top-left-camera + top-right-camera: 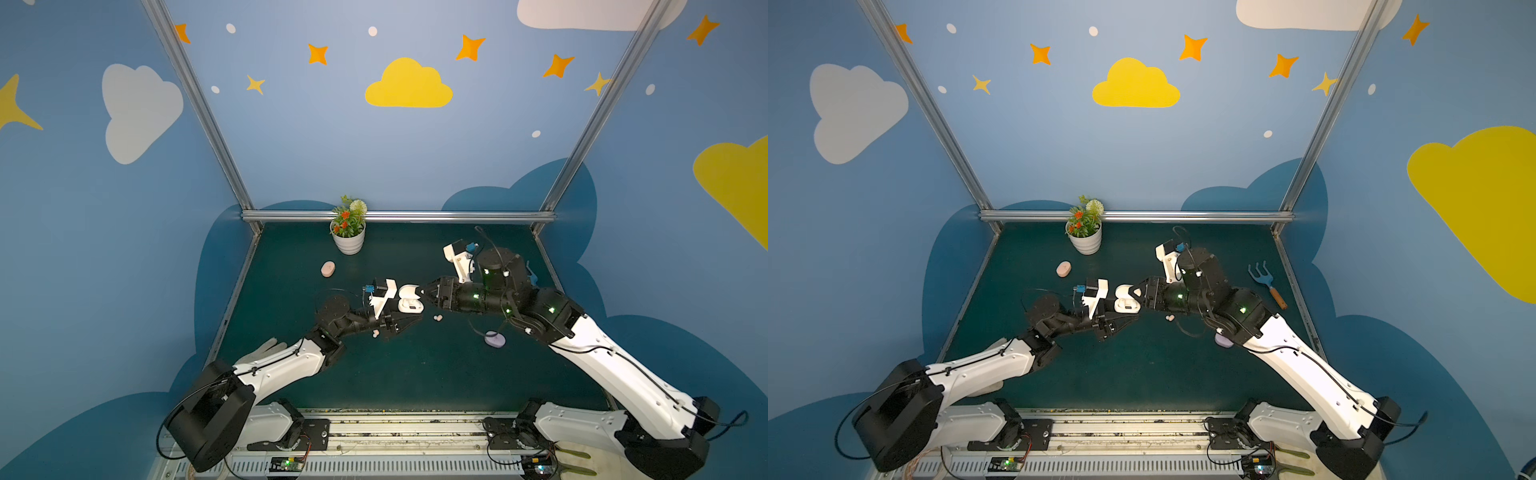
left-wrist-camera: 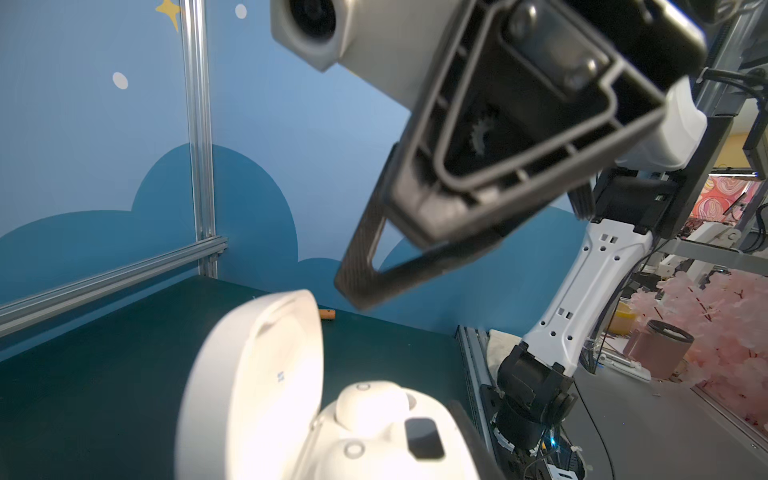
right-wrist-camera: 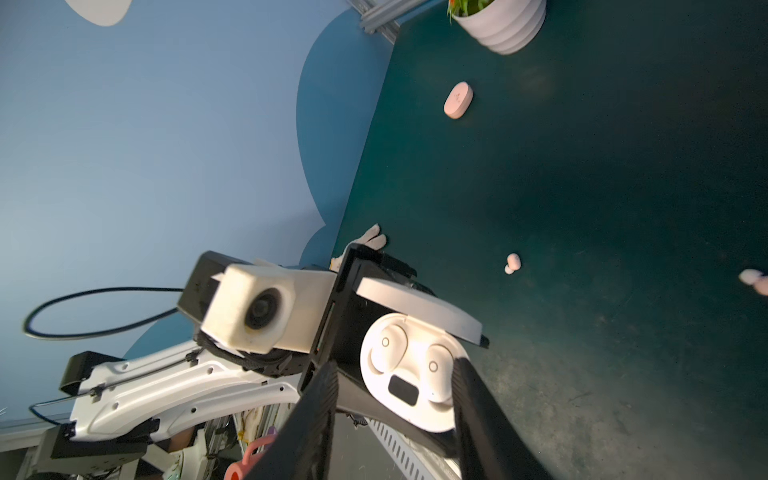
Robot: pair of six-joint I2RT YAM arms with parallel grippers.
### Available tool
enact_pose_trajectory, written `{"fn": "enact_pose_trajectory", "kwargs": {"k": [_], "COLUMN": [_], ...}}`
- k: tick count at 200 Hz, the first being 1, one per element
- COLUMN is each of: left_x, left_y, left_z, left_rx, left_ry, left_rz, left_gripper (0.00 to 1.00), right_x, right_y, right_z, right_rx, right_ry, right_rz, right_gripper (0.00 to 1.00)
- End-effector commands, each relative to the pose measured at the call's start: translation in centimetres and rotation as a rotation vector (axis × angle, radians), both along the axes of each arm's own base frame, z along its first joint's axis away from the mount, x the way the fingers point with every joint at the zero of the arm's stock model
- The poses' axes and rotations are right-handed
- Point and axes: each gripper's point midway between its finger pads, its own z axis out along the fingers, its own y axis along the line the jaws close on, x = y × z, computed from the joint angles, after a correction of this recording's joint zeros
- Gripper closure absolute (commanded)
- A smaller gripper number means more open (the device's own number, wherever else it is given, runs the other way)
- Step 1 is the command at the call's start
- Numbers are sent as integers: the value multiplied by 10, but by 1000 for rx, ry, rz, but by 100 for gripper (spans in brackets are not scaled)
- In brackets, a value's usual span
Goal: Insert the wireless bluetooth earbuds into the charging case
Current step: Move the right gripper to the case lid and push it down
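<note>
left claw (image 1: 411,313) clamped on the open white charging case (image 3: 419,411) | right claw (image 3: 395,365) apart | 2 loose earbuds (image 1: 437,318) just beside it, near side

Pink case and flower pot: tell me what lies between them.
Nothing: only bare green table separates the pink case from the flower pot; both top views and the right wrist view show it.

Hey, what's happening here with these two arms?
The left gripper holds an open white charging case, and two white earbuds sit in it. The right gripper is at the case, jaws apart, holding nothing. More loose earbuds, a closed pink case and a lilac case lie on the table.
</note>
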Motion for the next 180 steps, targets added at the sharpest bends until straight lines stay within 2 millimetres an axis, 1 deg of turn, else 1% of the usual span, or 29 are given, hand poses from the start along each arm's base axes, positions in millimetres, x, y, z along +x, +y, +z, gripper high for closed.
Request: {"fn": "enact_pose_trajectory", "kwargs": {"k": [1, 11, 30, 50, 64, 87, 111, 139, 180], "left_x": [-6, -6, -8, -9, -9, -9, -9, -8, -7], "left_y": [0, 0, -1, 0, 0, 1, 1, 2, 2], "left_z": [11, 10, 11, 12, 13, 13, 13, 13, 12], "left_rx": [-22, -20, -20, -17, -16, -14, -13, -13, -11], "left_ry": [-46, -46, -50, -54, -58, -60, -60, -60, -57], "left_rz": [-10, -11, -15, -12, -9, -6, 0, 5, 9], "left_gripper": [80, 80, 80, 80, 80, 80, 80, 80, 80], "right_x": [13, 20, 31, 35, 32, 19, 1, -18, -37], "right_y": [-12, -12, -3, 12, 21, 29, 31, 26, 19], "right_z": [-3, 0, 2, 0, -2, -1, -2, -11, -30], "right_rx": [-94, -98, -108, -108, -95, -91, -97, -118, -169], "right_ry": [-20, -20, -14, 15, 36, 47, 67, 101, 157], "right_rz": [-19, -17, 9, 64, 107, 156, 192, 200, 202], "right_gripper": [56, 57, 59, 63, 64, 65, 65, 65, 66]}}
